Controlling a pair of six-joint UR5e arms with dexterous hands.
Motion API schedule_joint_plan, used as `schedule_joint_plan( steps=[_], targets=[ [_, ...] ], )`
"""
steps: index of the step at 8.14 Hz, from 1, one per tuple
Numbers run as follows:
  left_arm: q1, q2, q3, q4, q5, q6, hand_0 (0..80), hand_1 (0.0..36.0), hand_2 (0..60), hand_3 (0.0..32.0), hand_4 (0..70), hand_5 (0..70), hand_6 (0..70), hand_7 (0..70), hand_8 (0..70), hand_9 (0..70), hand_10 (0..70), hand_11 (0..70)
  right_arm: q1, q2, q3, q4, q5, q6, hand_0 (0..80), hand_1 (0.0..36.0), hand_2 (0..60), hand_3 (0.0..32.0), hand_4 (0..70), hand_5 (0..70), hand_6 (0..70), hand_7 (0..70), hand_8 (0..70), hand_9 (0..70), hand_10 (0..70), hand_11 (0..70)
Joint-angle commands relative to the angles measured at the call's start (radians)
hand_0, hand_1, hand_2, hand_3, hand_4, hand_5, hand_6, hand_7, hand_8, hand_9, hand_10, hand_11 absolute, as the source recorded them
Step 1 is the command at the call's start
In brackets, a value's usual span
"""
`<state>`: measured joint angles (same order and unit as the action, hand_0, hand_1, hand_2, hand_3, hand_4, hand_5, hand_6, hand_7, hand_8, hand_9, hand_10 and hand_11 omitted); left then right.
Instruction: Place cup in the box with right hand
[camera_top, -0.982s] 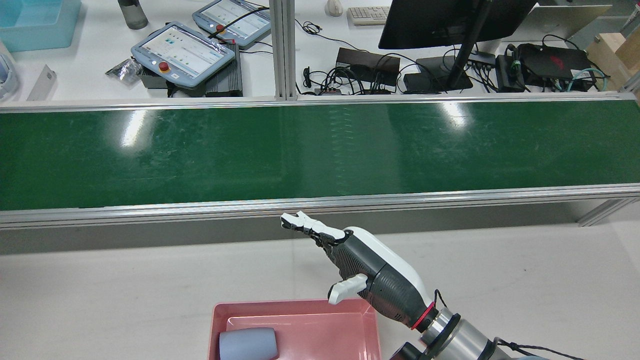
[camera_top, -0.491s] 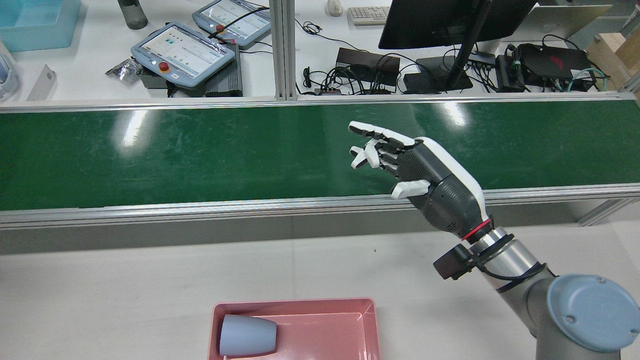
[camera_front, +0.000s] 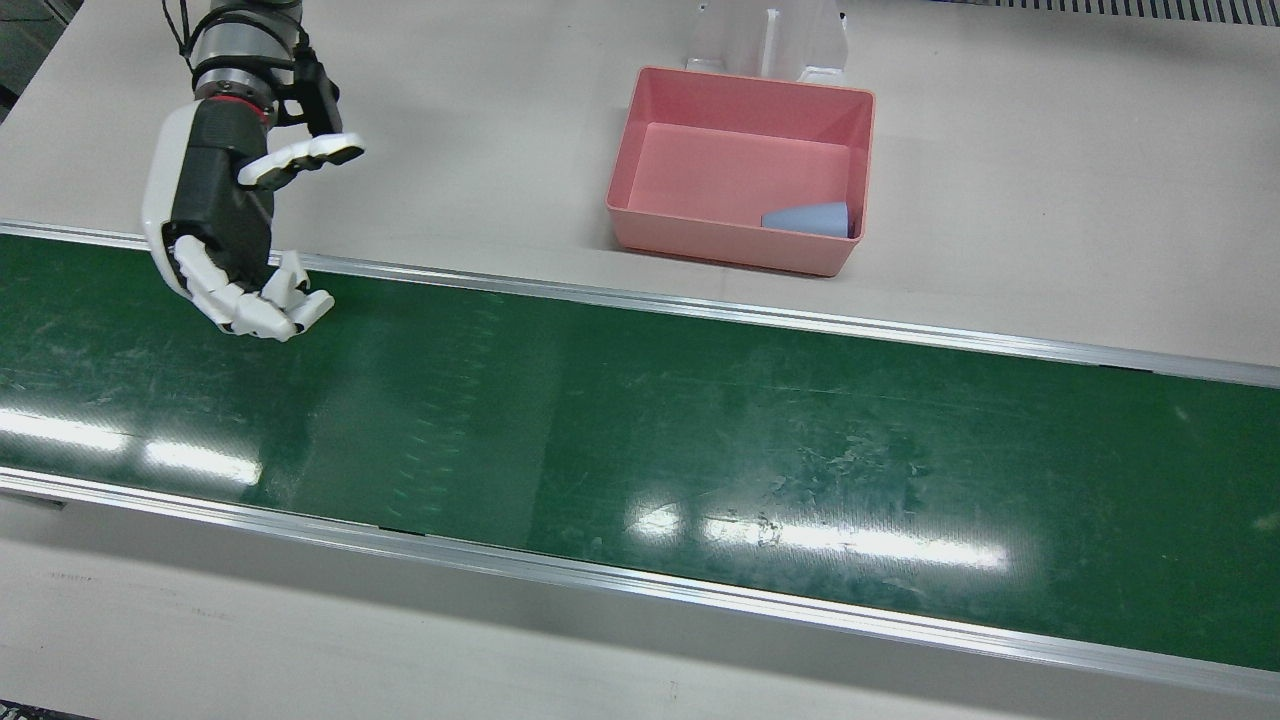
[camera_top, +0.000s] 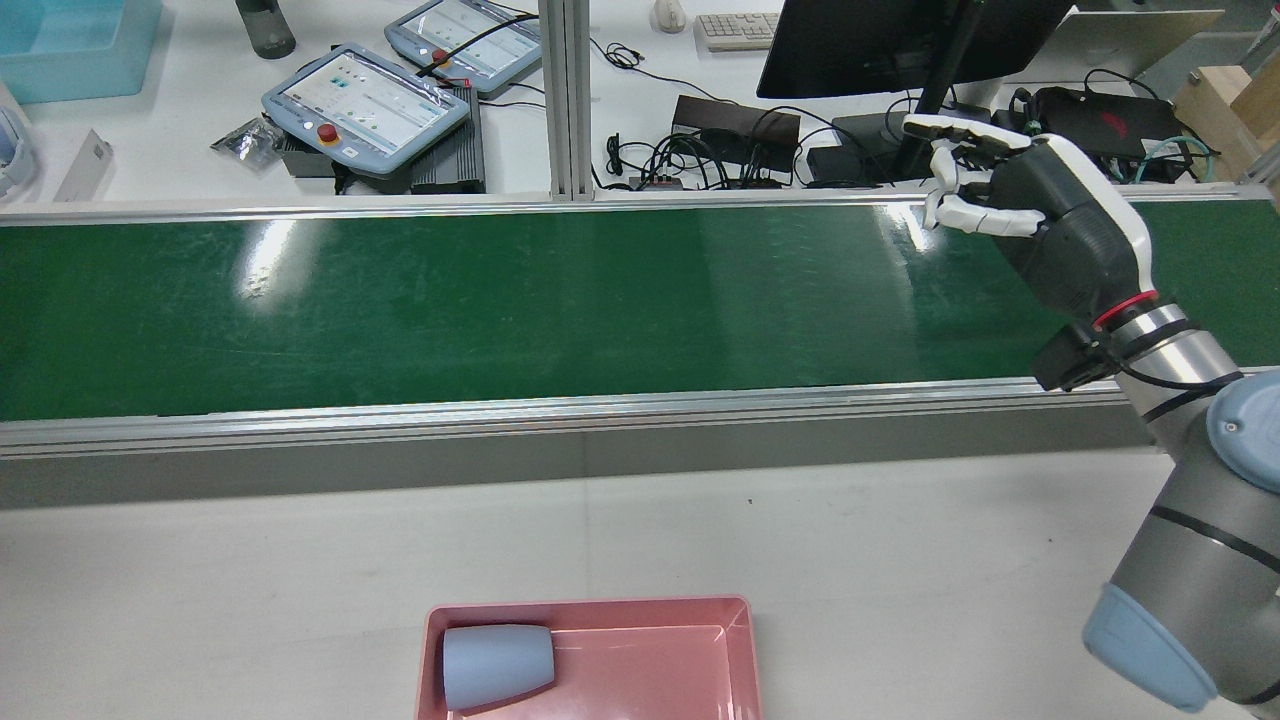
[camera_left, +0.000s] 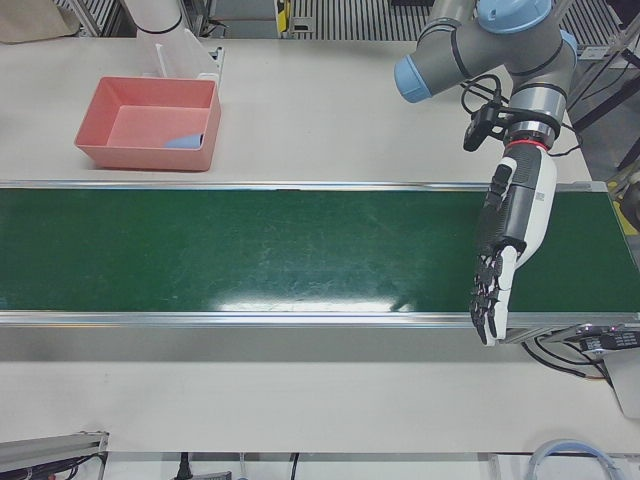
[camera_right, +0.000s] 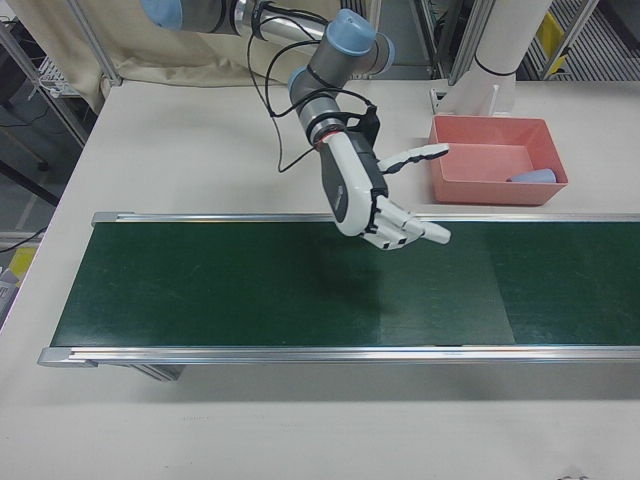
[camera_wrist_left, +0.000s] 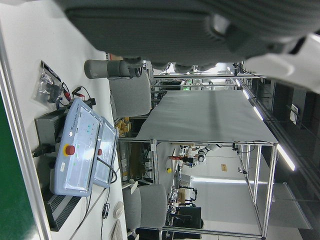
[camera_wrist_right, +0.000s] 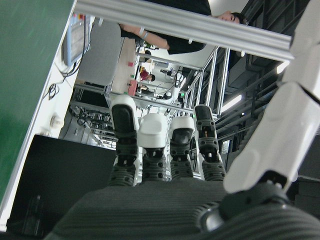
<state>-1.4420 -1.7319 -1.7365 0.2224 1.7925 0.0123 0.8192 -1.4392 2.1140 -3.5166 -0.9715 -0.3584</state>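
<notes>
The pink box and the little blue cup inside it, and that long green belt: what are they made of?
The pink box looks like molded plastic: one even colour, smooth matte walls, rounded rim. The blue cup, lying on its side in it, looks like matte plastic too, though it could be silicone. The green belt seems a glossy rubbery or vinyl sheet: it mirrors the lamps and shows fine scratches.
</notes>
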Motion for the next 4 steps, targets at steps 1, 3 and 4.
schedule_joint_plan(
  steps=[1, 3, 4],
  targets=[
    [0.0, 0.0, -0.002, 0.0, -0.001, 0.0, 0.0, 0.0, 0.0, 0.0, 0.0, 0.0, 0.0, 0.0, 0.0, 0.0, 0.0, 0.0, 0.17, -0.018, -0.127, 0.011, -0.055, 0.016, 42.0, 5.2, 6.8, 0.0, 8.6, 11.5, 39.8, 70.0, 67.5, 70.0, 36.7, 51.7],
    [0.0, 0.0, -0.002, 0.0, -0.001, 0.0, 0.0, 0.0, 0.0, 0.0, 0.0, 0.0, 0.0, 0.0, 0.0, 0.0, 0.0, 0.0, 0.167, -0.02, -0.153, 0.013, -0.058, 0.016, 41.1, 4.6, 0.1, 0.0, 4.9, 7.5, 29.4, 70.0, 46.4, 70.0, 18.9, 27.6],
    [0.0, 0.0, 0.0, 0.0, -0.001, 0.0, 0.0, 0.0, 0.0, 0.0, 0.0, 0.0, 0.0, 0.0, 0.0, 0.0, 0.0, 0.0, 0.166, -0.021, -0.158, 0.013, -0.058, 0.016, 41.7, 7.5, 1.4, 0.0, 1.5, 4.0, 13.1, 51.6, 16.6, 29.8, 6.1, 9.0]
  ],
)
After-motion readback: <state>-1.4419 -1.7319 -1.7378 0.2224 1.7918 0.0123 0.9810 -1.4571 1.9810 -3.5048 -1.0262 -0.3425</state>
